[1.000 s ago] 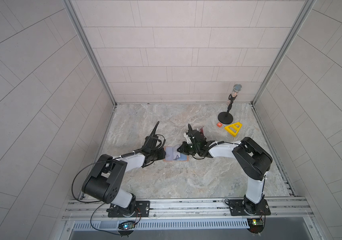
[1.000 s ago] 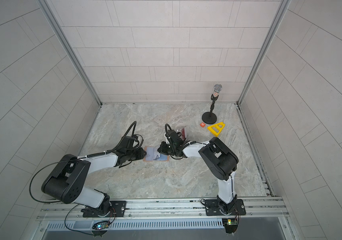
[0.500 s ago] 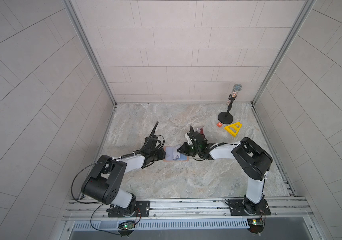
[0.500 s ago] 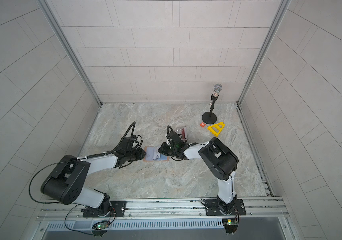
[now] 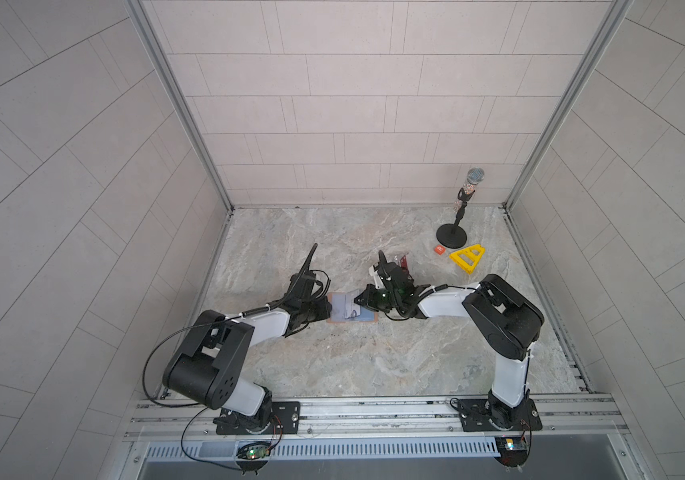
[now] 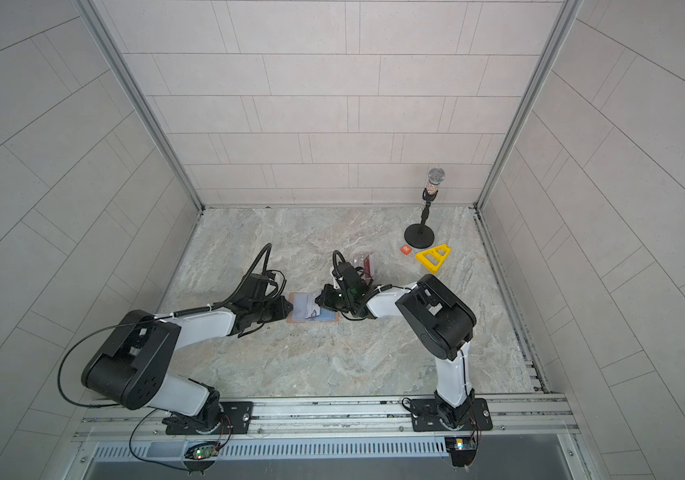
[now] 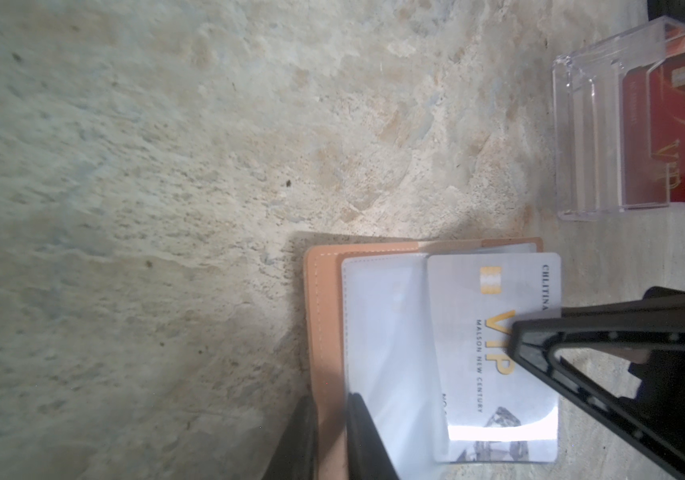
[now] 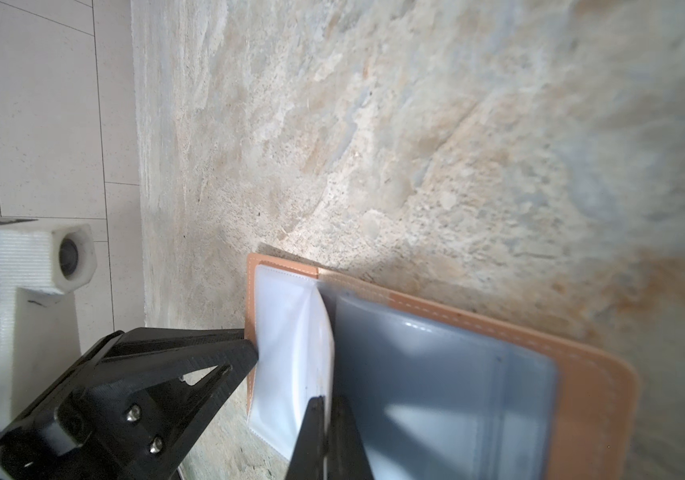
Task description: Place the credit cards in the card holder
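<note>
The holder [image 7: 324, 291] lies open on the counter [image 5: 332, 361], its edge pinched by the narrow left pincer [image 7: 329, 415]. The right pincer [image 8: 328, 409], closed on the white card [image 7: 469, 395], has it at the clear sleeve, seemingly not fully in. A red card [image 7: 673, 137] waits in the box [image 7: 581, 137].

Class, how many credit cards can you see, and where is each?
2. A whitish card, pinched by the right gripper, at the open card holder; a dark red card standing in the clear box. Others may hide behind it.
</note>
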